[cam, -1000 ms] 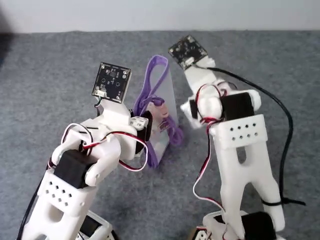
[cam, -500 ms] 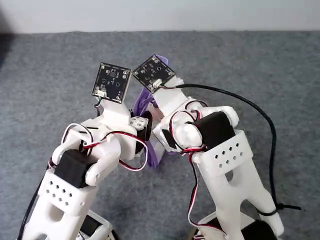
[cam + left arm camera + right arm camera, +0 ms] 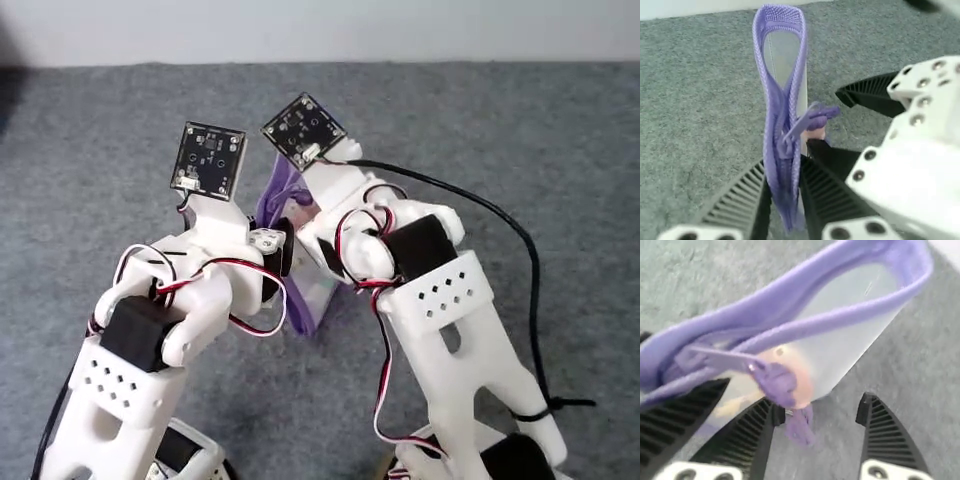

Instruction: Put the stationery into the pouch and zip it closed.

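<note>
Your left arm point(image 3: 170, 320) has its jaws pressed together on the pouch point(image 3: 774, 115), pinching its purple zipper edge. The pouch stands upright near the middle of the counter point(image 3: 560, 150), between both arms. Your right arm point(image 3: 440, 300) holds its jaws spread, with the zipper pull's loose end between them, close by one jaw.
</note>
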`<state>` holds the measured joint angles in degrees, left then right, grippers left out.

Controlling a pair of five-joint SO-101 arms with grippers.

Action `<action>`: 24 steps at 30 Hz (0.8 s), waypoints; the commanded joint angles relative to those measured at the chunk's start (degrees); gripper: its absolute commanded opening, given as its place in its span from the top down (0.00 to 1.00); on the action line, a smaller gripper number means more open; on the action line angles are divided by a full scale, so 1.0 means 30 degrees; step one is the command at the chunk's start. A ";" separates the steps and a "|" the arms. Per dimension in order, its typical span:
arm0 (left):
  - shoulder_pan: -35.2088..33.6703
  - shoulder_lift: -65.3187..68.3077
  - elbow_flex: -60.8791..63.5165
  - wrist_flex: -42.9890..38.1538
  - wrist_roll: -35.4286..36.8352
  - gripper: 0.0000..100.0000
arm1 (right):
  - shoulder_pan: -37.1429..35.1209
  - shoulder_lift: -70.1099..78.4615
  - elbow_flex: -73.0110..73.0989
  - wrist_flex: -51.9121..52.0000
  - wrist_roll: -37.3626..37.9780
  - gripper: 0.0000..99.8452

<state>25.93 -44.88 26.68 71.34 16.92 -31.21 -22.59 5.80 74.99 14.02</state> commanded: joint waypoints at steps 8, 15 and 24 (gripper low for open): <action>0.0117 -0.0234 -0.0220 -0.0059 -0.0147 0.99 | 0.0073 -0.0132 -0.0234 -0.2066 0.0322 0.77; 0.0117 -0.0234 -0.0220 -0.0059 -0.0147 0.99 | -0.0630 -0.0132 -0.0234 -0.2183 0.0498 0.78; 0.0117 -0.0234 -0.0220 -0.0059 -0.0147 0.99 | -0.0542 -0.1656 -0.0205 -0.2212 0.1758 0.99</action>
<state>25.93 -44.88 26.68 71.34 16.92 -30.86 -23.47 5.80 70.07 18.33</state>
